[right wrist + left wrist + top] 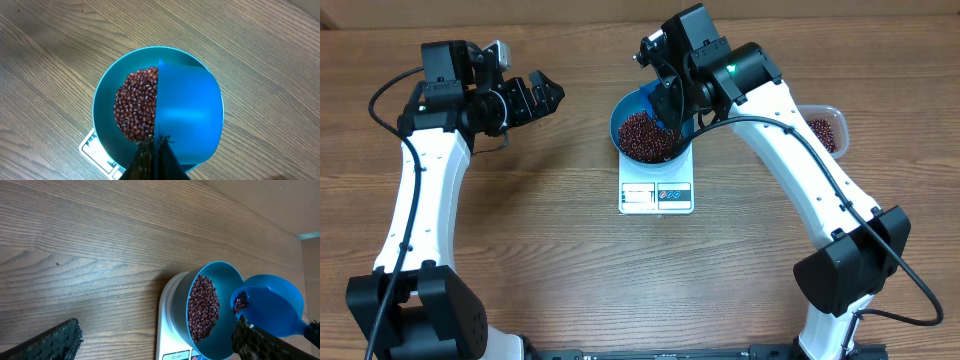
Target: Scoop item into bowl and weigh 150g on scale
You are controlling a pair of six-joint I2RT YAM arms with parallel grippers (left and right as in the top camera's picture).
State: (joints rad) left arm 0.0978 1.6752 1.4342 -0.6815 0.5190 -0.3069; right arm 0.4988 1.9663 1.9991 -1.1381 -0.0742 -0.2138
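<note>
The blue bowl [628,112] stands on the white scale [656,196] and holds a heap of red-brown beans [642,136]. My right gripper [672,106] is shut on the handle of a small blue scoop [190,117], which is tilted over the bowl's right side. In the left wrist view, a few beans [241,302] still lie in the scoop [274,302] beside the bowl [220,275]. The right wrist view looks straight down on the beans [136,107] in the bowl [105,107]. My left gripper [536,96] hangs open and empty, left of the bowl.
A clear plastic tub [826,128] with more beans sits to the right of the bowl, partly behind the right arm. The scale's display [638,196] and buttons face the front. Bare wooden tabletop [570,250] surrounds the scale.
</note>
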